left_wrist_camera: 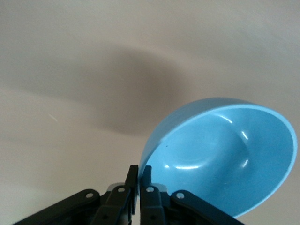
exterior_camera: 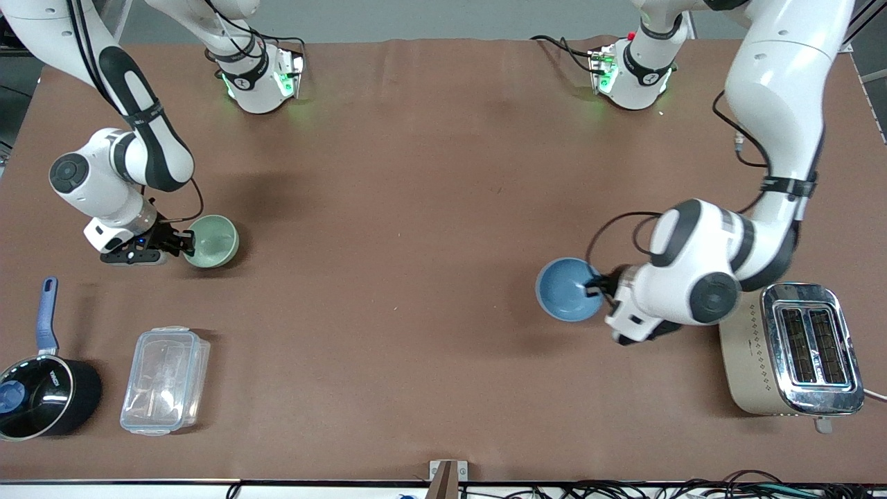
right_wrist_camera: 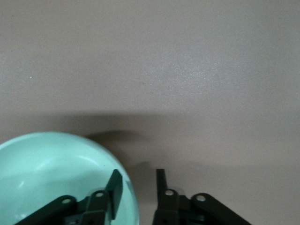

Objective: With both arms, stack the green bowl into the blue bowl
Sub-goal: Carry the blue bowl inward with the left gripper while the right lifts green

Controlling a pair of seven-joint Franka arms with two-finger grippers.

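Observation:
The green bowl [exterior_camera: 213,240] sits on the brown table toward the right arm's end. My right gripper [exterior_camera: 187,242] is open at its rim, one finger inside the bowl [right_wrist_camera: 51,173] and one outside; the right wrist view shows the gripper [right_wrist_camera: 138,180] with a gap around the rim. The blue bowl [exterior_camera: 568,289] is toward the left arm's end, tilted and held a little above the table. My left gripper [exterior_camera: 594,285] is shut on its rim; the left wrist view shows the gripper [left_wrist_camera: 140,169] pinching the edge of the bowl [left_wrist_camera: 220,159].
A black saucepan [exterior_camera: 41,395] with a blue handle and a clear plastic container [exterior_camera: 165,381] lie nearer the camera than the green bowl. A toaster [exterior_camera: 797,350] stands close beside the left arm's wrist, nearer the camera.

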